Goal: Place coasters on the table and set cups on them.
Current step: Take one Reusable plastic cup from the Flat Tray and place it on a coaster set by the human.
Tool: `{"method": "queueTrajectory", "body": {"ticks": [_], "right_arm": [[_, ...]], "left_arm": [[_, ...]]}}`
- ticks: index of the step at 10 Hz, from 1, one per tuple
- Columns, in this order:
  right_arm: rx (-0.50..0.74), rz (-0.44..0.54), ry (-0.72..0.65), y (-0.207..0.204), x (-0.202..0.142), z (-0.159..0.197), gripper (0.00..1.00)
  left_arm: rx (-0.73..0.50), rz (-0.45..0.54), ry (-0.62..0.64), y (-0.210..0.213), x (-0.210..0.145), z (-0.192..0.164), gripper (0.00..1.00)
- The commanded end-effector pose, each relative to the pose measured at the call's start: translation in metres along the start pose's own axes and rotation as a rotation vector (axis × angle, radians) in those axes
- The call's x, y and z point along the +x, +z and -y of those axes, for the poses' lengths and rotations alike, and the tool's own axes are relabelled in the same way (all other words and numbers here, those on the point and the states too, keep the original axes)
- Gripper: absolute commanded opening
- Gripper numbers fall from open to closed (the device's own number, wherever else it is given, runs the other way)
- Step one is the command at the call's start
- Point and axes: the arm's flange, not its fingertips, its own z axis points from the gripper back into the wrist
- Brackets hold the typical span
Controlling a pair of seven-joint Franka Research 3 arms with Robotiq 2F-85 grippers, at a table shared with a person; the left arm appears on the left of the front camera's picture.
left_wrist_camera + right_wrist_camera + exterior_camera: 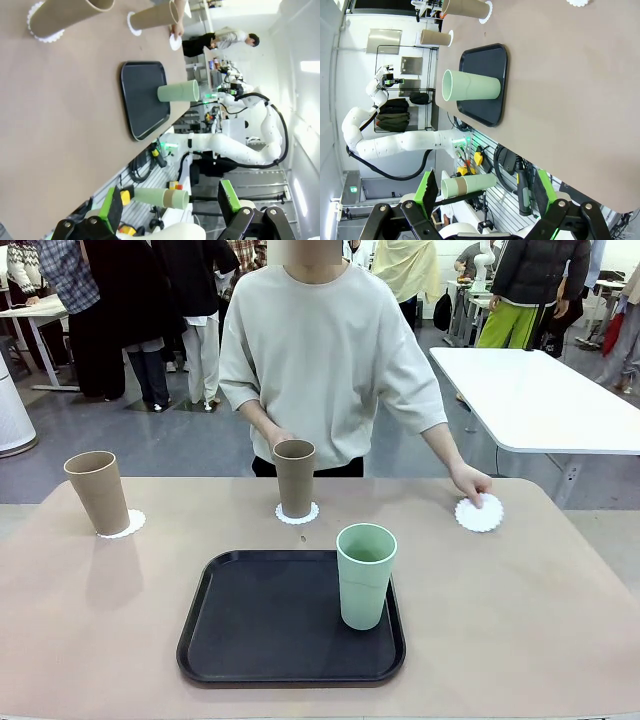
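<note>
Left tan cup (97, 492) set on left coaster (125, 527). Middle tan cup (294, 478) set on middle coaster (297, 514). Mint cup (365, 575) on black tray (250, 640), not yet placed. Right coaster (479, 513) bare on table (80, 620), person's hand (470, 483) touching it. Left gripper (169, 202) and right gripper (486, 187) spread wide, empty.

Front view: bright, even overhead light, low contrast. Left tan cup (98, 492) throws soft, pale shadow toward camera onto table (520, 620). Black tray (250, 640) matte, faint sheen along rim. White table (540, 400) nearly blown out. Focus sharp near and far.

Left wrist view: ceiling lamps overexposed at right edge, top edge washed white, wide-angle bending toward borders.

Right wrist view: even light, pale walls bright at left, same edge distortion.
</note>
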Motion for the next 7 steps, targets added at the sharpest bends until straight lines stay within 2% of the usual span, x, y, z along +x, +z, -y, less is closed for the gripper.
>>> {"method": "queueTrajectory", "body": {"ticks": [1,6,7], "right_arm": [[0.004,0.000,0.003,0.000,0.000,0.000,1.00],[0.000,0.000,0.000,0.000,0.000,0.000,1.00],[-0.079,-0.054,0.070,-0.003,0.009,-0.012,1.00]], "left_arm": [[-0.003,0.010,0.016,0.001,-0.001,0.005,1.00],[-0.003,0.010,0.016,0.001,-0.001,0.005,1.00],[-0.003,0.010,0.016,0.001,-0.001,0.005,1.00]]}}
